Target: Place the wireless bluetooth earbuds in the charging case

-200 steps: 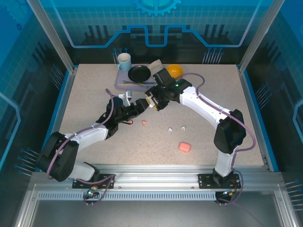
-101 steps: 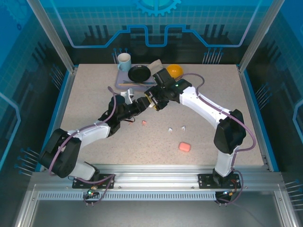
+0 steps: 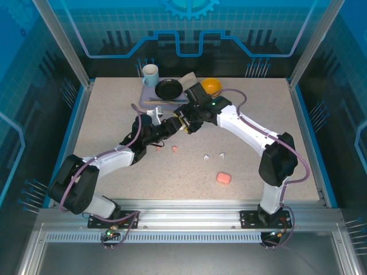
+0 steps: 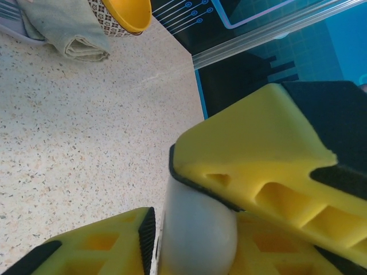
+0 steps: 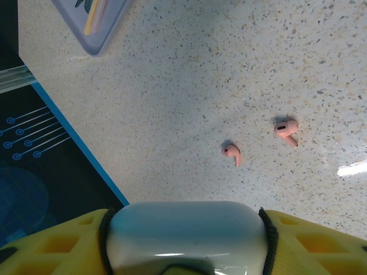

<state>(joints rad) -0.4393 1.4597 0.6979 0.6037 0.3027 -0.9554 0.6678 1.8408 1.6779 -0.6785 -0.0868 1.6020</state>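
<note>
Your right gripper [image 5: 183, 238] squeezes the white charging case [image 5: 183, 223], and your left gripper [image 4: 194, 217] pinches what looks like its other end. Nothing is in yet: the pink earbuds [image 5: 232, 153] and white earbuds [image 3: 206, 156] lie loose on the table [image 5: 172, 74].

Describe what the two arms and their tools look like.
The left arm and right arm have white links, black joint housings and a purple cable alongside. A green light glows near the right wrist. The left tool and right tool have chunky yellow fingers with hollow pockets and black pads.
</note>
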